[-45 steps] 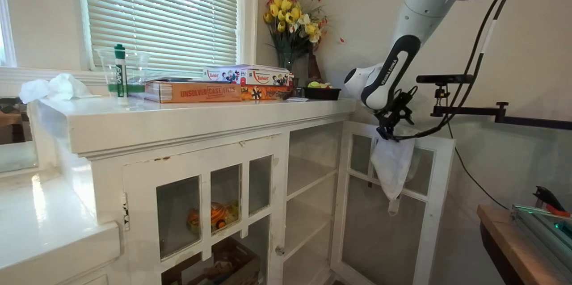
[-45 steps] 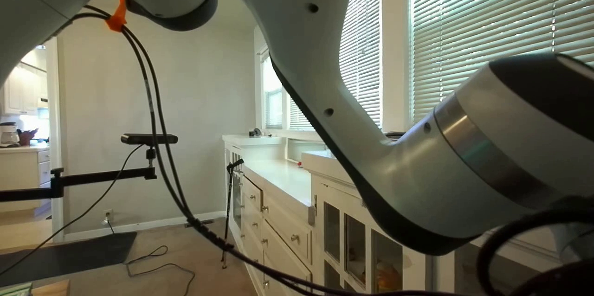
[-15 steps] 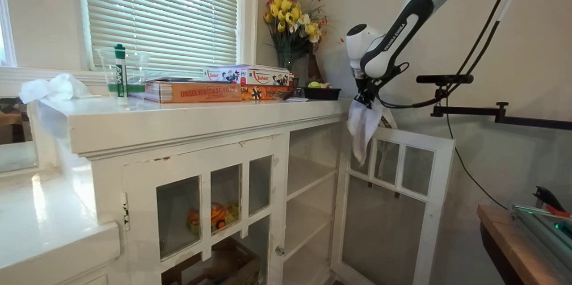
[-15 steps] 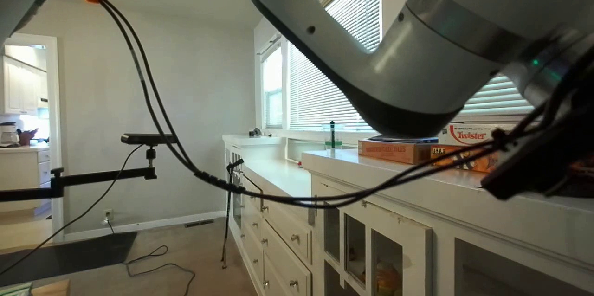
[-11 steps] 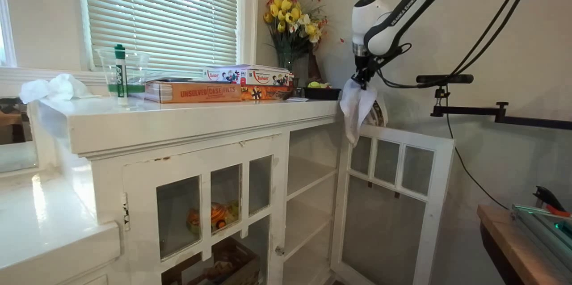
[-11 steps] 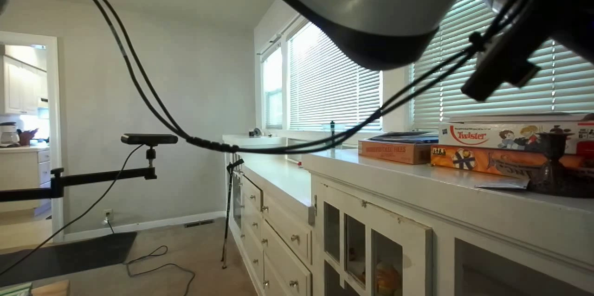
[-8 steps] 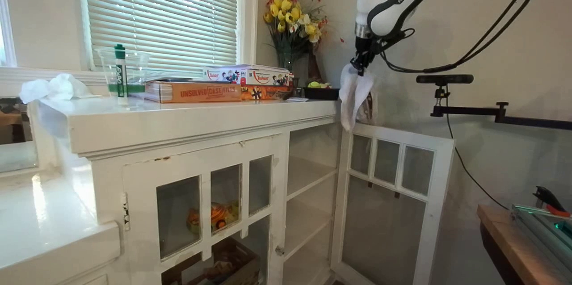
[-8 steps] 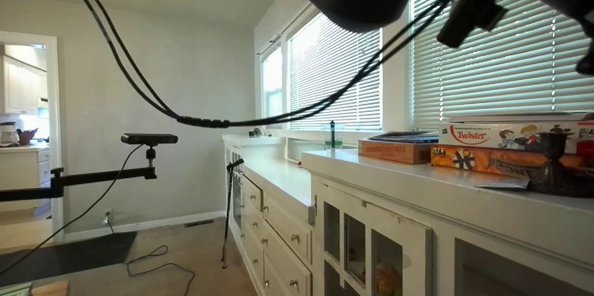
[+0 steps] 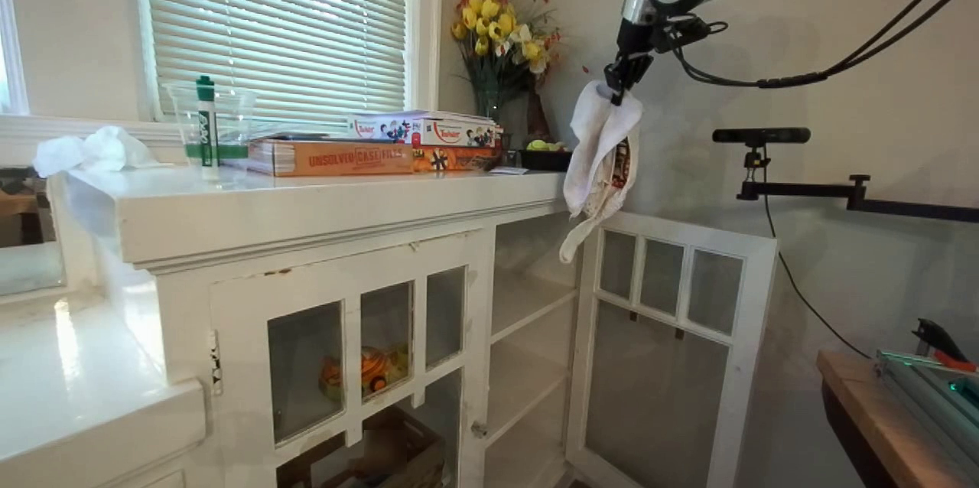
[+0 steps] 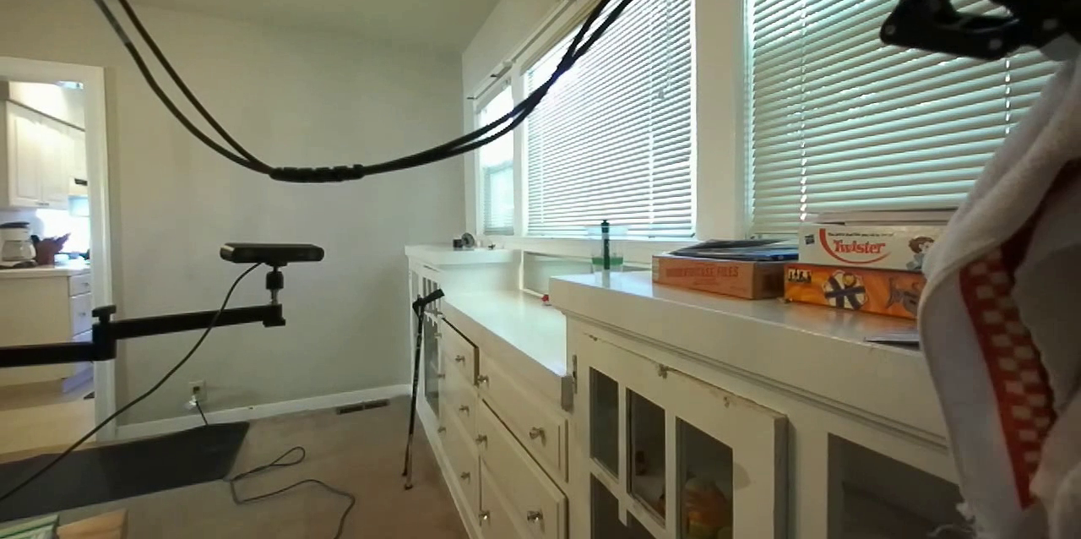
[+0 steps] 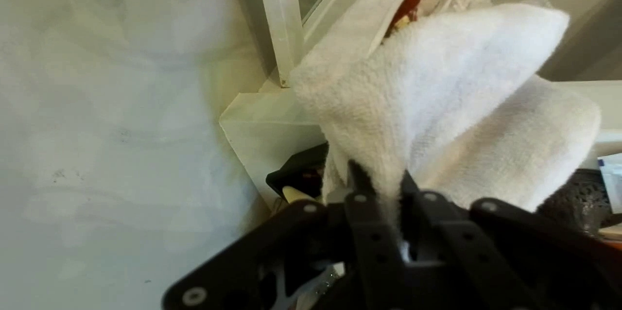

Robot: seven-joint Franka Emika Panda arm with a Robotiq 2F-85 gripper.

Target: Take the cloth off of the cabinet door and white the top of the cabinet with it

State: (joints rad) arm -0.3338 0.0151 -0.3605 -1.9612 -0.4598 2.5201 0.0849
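Note:
The white cloth point(image 9: 598, 148), with a red checked stripe point(image 10: 1005, 353) on one side, hangs in the air from my gripper point(image 9: 619, 90). In the wrist view, the fingertips of my gripper point(image 11: 379, 169) pinch a bunched fold of the cloth point(image 11: 437, 77). Its lower tail dangles near the upper hinge-side corner of the open cabinet door point(image 9: 688, 232), apart from the door's top rail as far as I can see. My gripper is above the level of the cabinet top point(image 9: 321, 186), just past its end by the wall. The cloth covers part of the cabinet top in an exterior view.
On the cabinet top stand an orange box point(image 9: 352, 157), a Twister box point(image 9: 451, 130), a flower vase point(image 9: 493, 37), a black tray point(image 9: 544, 160) and a plastic cup point(image 9: 237, 113) with a green marker point(image 9: 206, 121). A camera on a bracket point(image 9: 761, 136) juts from the side.
My gripper has risen from the cabinet door, carrying the cloth up and off its top rail. The cloth has swung slightly toward the cabinet top and now hangs freely.

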